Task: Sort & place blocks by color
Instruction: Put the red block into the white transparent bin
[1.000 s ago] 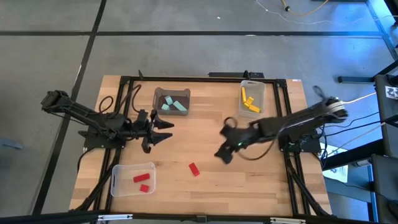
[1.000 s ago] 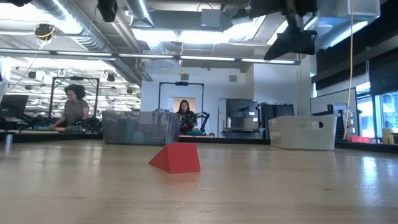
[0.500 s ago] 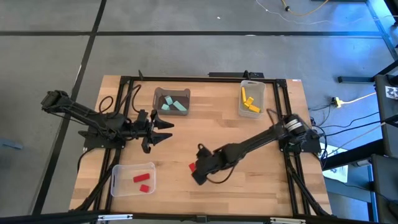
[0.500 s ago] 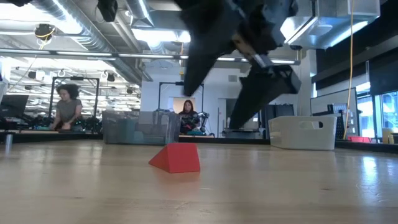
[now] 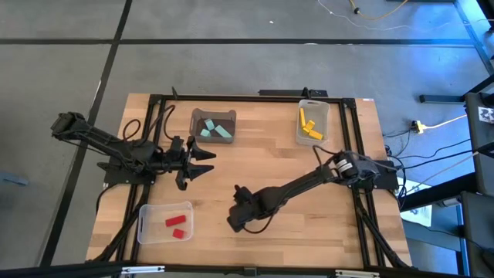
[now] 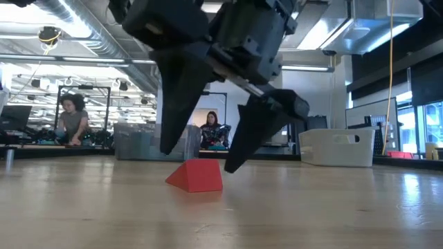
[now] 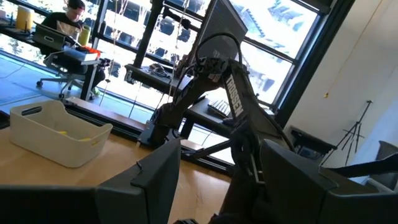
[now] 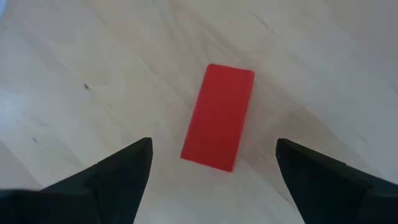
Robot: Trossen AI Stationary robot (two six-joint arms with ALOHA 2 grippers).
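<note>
A red block [image 8: 219, 116] lies flat on the bare wood near the table's front middle [image 6: 197, 176]. My right gripper [image 6: 197, 158] hangs open just over it, pointing steeply down, one finger on each side of the block without touching. In the high view the right gripper [image 5: 235, 216] covers the block. My left gripper [image 5: 208, 162] waits open at the table's left, above the wood. Two red blocks [image 5: 178, 222] lie in a clear bin. Mint green blocks [image 5: 215, 130] lie in a dark bin, and yellow blocks [image 5: 309, 126] in another clear bin.
The clear bin with the red blocks [image 5: 147, 224] stands at the front left. The dark bin [image 5: 197, 122] is at the back middle and the clear bin with the yellow blocks [image 5: 323, 116] at the back right. Black frame rails [image 5: 231, 97] run along the table's edges. People sit in the room beyond.
My right gripper has swung from the table's right middle toward the near left and come down over the red block, tipping more steeply downward. Its fingers have stayed open. The block has not moved.
</note>
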